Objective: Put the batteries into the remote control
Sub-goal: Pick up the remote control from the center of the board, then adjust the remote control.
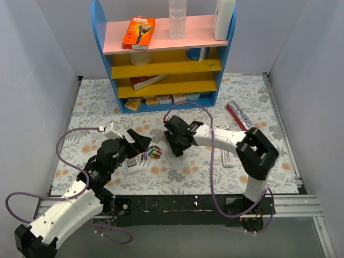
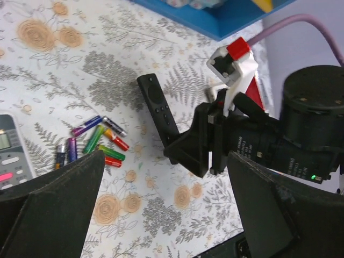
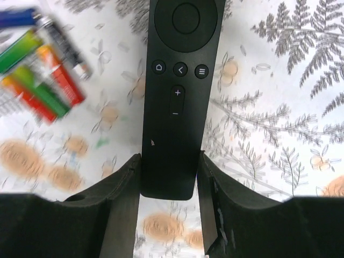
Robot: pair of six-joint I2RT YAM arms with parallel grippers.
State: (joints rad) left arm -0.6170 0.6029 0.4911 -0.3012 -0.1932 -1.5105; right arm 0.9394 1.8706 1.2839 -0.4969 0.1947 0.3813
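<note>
Fingers (image 3: pixel 121 204) of my right hand (image 3: pixel 169 161) clamp the remote control (image 3: pixel 177 97) at six o'clock, presumably steadying it for batteries (image 3: pixel 43 70) at ten.

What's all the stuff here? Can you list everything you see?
black remote: one, black, middle of table
batteries: about eight, red, green, purple, beside black remote
grey-white remote: one, left of batteries
white remote: one, near right arm
shelf: one, blue, pink, yellow, at back
orange box: one, top shelf
clear bottle: one, top shelf
left fingers: two, black, open, above table
right fingers: two, black, closed on black remote's end
</note>
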